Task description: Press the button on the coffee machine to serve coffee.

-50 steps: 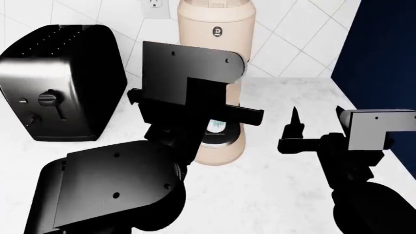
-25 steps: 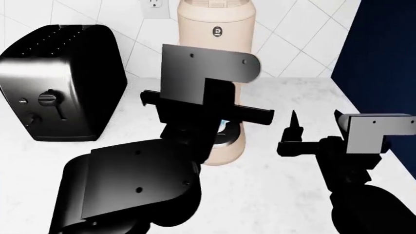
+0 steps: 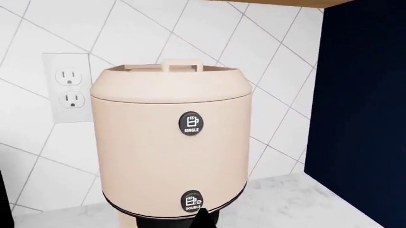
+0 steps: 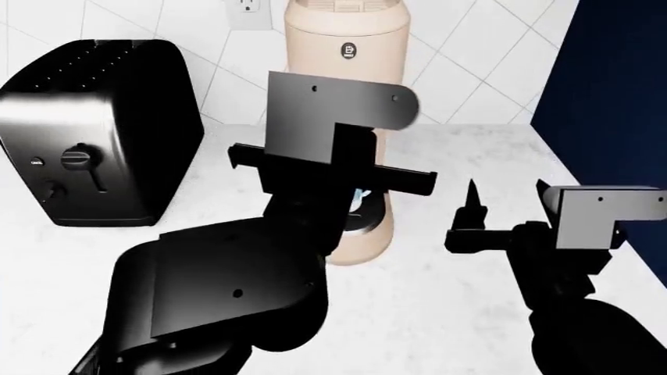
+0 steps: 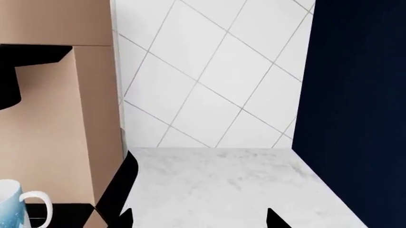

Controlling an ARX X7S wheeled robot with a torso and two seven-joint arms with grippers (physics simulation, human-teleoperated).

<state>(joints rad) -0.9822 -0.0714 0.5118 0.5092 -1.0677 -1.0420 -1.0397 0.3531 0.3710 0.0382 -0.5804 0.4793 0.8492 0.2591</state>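
Note:
The coffee machine (image 4: 349,35) is a tall beige cylinder at the back of the counter, against the tiled wall. In the left wrist view (image 3: 140,142) its two round black buttons face me: SINGLE (image 3: 191,123) above and DOUBLE (image 3: 192,202) below. My left gripper (image 3: 204,219) shows as one black tip, shut and empty, just below the DOUBLE button; I cannot tell if it touches. In the head view the left wrist block (image 4: 333,125) hides the machine's front. My right gripper (image 4: 511,205) is open and empty, to the right of the machine. A blue-white mug (image 5: 13,204) sits under the spout.
A black toaster (image 4: 99,133) stands left of the machine. A wall outlet (image 3: 70,88) is behind the machine. A dark blue panel (image 4: 604,78) bounds the white marble counter (image 4: 448,312) on the right.
My left arm has risen and shifted right, covering more of the machine's front. The right arm has barely moved.

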